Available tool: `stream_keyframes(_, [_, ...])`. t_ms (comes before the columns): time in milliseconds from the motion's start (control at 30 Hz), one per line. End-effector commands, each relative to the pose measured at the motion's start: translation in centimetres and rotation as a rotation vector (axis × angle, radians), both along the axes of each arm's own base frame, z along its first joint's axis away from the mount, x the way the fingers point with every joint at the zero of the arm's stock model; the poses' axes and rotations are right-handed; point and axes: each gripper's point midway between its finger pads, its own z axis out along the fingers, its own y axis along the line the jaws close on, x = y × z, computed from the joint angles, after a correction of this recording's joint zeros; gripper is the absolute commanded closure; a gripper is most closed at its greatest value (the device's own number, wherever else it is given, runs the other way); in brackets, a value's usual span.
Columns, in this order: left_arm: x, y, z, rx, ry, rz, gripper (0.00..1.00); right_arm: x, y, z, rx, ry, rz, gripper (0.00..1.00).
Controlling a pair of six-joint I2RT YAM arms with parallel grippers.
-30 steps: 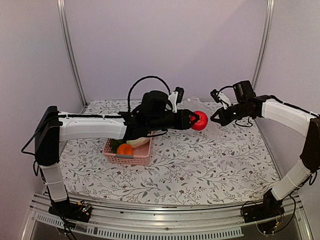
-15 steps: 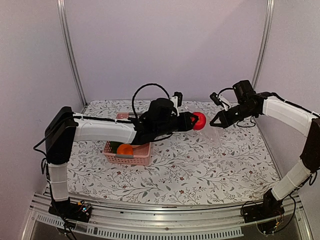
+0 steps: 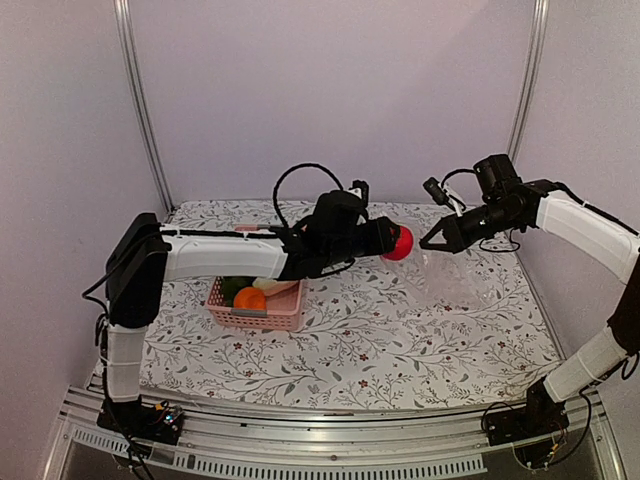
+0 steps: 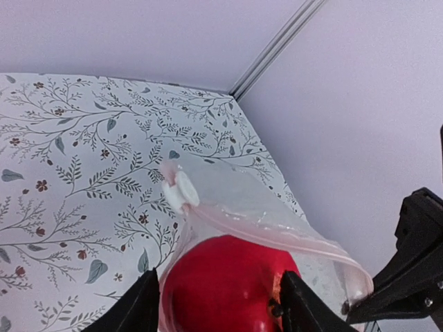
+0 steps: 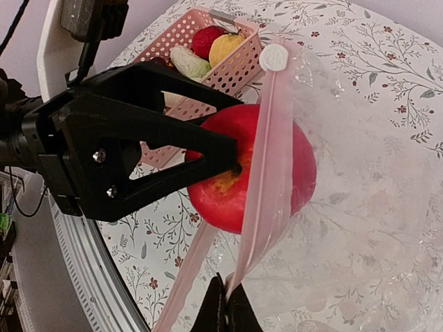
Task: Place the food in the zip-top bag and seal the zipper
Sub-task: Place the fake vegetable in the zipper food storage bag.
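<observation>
My left gripper (image 3: 392, 241) is opening around a red round toy fruit (image 3: 401, 243), also seen in the left wrist view (image 4: 228, 283) and right wrist view (image 5: 249, 169). The fruit sits halfway through the open mouth of the clear zip-top bag (image 3: 462, 281). My right gripper (image 3: 430, 243) is shut on the bag's pinkish zipper strip (image 5: 266, 180) and holds the mouth up; it also shows in the right wrist view (image 5: 226, 296). A white slider (image 4: 178, 191) sits at the strip's end. More food, an orange piece (image 3: 249, 298) and a white radish (image 3: 270, 287), lies in the pink basket (image 3: 268, 316).
The pink basket stands left of centre on the floral cloth (image 3: 380, 340). In the right wrist view it holds a red piece (image 5: 204, 40), a yellow piece (image 5: 227, 47) and a pale green-white one (image 5: 188, 61). Metal frame posts (image 3: 140, 110) rise at the back corners.
My left arm has reached further right, carrying the red fruit into the bag's mouth. My right gripper has risen slightly, still holding the zipper edge.
</observation>
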Motion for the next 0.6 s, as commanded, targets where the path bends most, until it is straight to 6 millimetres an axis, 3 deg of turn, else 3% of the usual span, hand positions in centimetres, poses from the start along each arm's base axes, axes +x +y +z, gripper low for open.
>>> stream_keyframes(0, [-0.9,-2.2,0.1,0.048,0.001,-0.046,0.37,-0.4,0.6,1.4,0.03,-0.007,0.031,1.0])
stream_keyframes(200, [-1.6,-1.3,5.8,0.088,-0.139,-0.006,0.22,0.6,-0.4,1.5,-0.007,-0.037,-0.03,1.0])
stream_keyframes(400, [-5.3,1.3,11.5,0.019,-0.246,-0.01,0.25,1.1,-1.0,0.8,-0.032,-0.046,-0.06,1.0])
stream_keyframes(467, [-6.5,2.7,11.0,0.014,-0.214,0.034,0.28,1.3,-1.1,0.5,-0.043,-0.058,-0.065,1.0])
stream_keyframes(567, [-7.0,4.3,7.1,0.022,-0.063,0.117,0.34,1.4,-1.1,0.5,-0.04,-0.072,-0.064,1.0])
